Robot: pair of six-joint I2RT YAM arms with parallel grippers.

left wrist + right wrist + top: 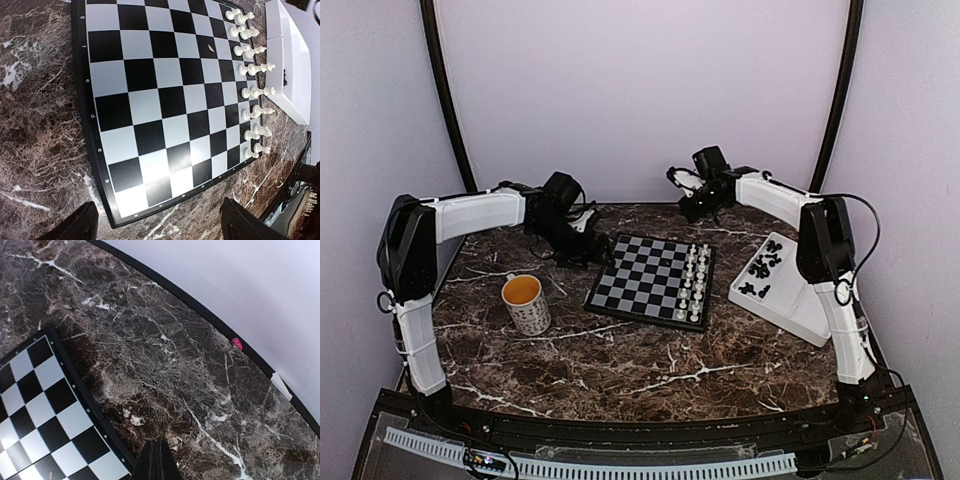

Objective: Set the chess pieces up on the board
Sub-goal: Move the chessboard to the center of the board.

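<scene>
Landmark: flat square chessboard with black frame and grey-and-black checks (642, 272), lying at the middle of the dark brown marble-pattern table (620, 365).

Task things: the tiny black chess pieces (763, 268) lie in a loose heap inside the white rectangular plastic tray (802, 312), which sits on the table to the right of the board, apart from its edge. None of them stands on the board. The squares along the board's left side are bare.

On the board: tiny white chess figures (693, 282) stand upright in two rows along its right edge. In the left wrist view the same rows (252, 90) run down the right side of the checks.

Left of the board, apart from it: white patterned ceramic mug with yellow inside (527, 303), upright.

Left gripper (582, 240): by the board's far left corner. In the wrist view (160, 222) its two dark fingers (75, 226) stand wide apart with nothing between them, looking down over the board's left edge.

Right gripper (682, 184): raised above the table beyond the board's far right corner. In the wrist view (157, 461) the fingers are pressed together, with no piece visible between them; bare marble lies below and a board corner shows at lower left.
</scene>
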